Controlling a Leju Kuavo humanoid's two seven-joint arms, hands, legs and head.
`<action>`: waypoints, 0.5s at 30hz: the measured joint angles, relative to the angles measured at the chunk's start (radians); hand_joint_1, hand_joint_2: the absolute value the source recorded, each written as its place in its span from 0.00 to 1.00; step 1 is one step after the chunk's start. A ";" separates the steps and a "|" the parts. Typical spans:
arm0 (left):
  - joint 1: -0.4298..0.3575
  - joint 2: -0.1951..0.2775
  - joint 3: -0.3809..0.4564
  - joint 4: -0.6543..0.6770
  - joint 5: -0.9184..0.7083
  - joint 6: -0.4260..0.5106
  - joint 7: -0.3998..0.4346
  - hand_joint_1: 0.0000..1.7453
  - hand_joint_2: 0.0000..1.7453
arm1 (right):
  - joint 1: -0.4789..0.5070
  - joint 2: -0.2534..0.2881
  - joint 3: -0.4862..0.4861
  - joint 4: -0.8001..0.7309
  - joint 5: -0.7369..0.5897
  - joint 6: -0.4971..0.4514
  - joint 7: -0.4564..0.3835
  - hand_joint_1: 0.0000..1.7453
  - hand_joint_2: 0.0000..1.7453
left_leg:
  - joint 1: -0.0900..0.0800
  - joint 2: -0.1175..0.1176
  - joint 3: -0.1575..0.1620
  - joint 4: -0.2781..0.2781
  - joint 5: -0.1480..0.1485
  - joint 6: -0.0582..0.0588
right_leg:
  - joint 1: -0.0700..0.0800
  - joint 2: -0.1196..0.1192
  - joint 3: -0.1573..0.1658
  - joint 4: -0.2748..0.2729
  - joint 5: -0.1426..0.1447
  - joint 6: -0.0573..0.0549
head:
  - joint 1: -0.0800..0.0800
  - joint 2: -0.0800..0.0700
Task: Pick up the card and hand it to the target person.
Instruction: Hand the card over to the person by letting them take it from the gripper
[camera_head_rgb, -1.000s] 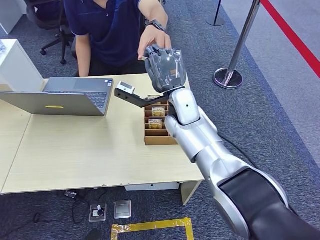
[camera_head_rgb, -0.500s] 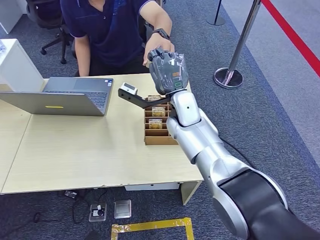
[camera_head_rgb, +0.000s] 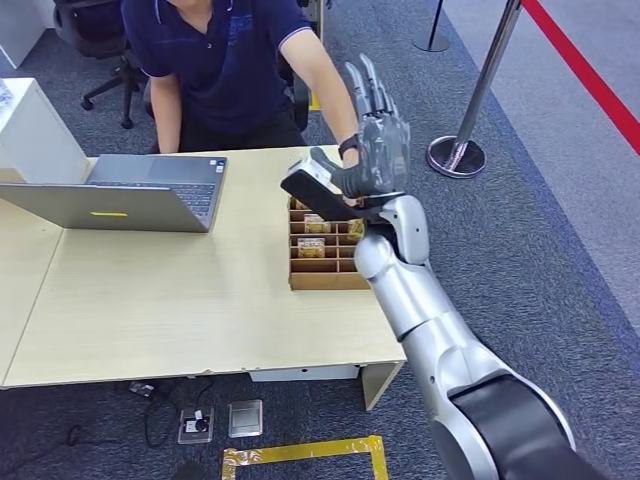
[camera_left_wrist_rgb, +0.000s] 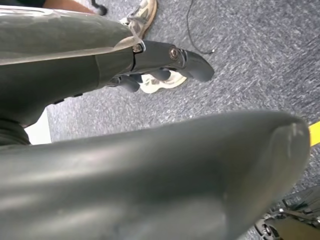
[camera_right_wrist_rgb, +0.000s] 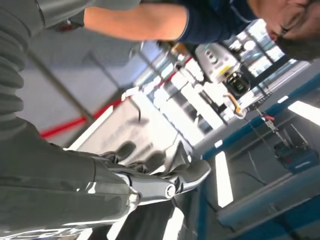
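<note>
We find the right hand (camera_head_rgb: 377, 150) raised near the person's hand, fingers spread, grasping nothing. The card cannot be located; presumably the person (camera_head_rgb: 219, 60) has it. Risk: lowering the arm may strike the card box (camera_head_rgb: 324, 262) or the person's forearm. The left hand (camera_left_wrist_rgb: 162, 55) hangs near the floor; its fingers are open.

Laptop (camera_head_rgb: 136, 190) left of tray (camera_head_rgb: 321, 250) (both on table (camera_head_rgb: 189, 310)).

I'm looking at an office or demo floor, grey carpet (camera_head_rgb: 521, 230), light wood bench (camera_head_rgb: 173, 310) with an open laptop (camera_head_rgb: 121, 190), a seated person (camera_head_rgb: 219, 60), office chair (camera_head_rgb: 98, 40), stanchion (camera_head_rgb: 464, 140) with red barrier tape (camera_head_rgb: 589, 75), yellow floor marking (camera_head_rgb: 302, 455).
</note>
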 joint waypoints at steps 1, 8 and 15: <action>0.005 0.000 0.001 0.000 0.005 -0.001 -0.005 0.00 0.00 | 0.046 -0.021 0.003 -0.066 -0.101 0.056 -0.038 0.00 1.00 | 0.000 0.000 0.000 0.000 0.000 0.000 | 0.000 0.000 0.000 0.000 0.000 0.000 | 0.000 0.000; 0.061 0.001 0.027 0.000 0.035 0.000 -0.043 0.00 0.00 | 0.435 -0.234 -0.034 -0.510 -0.759 0.508 -0.252 0.00 1.00 | 0.000 -0.001 -0.001 0.000 -0.004 0.003 | 0.000 -0.001 0.001 -0.004 -0.002 0.002 | 0.004 0.000; 0.078 0.005 0.033 0.000 0.021 -0.004 -0.063 0.00 0.00 | 0.772 -0.339 -0.252 -0.764 -0.960 0.671 -0.275 0.00 1.00 | 0.000 -0.003 -0.001 0.000 -0.005 0.003 | 0.000 -0.003 0.002 -0.005 -0.004 0.004 | 0.003 0.000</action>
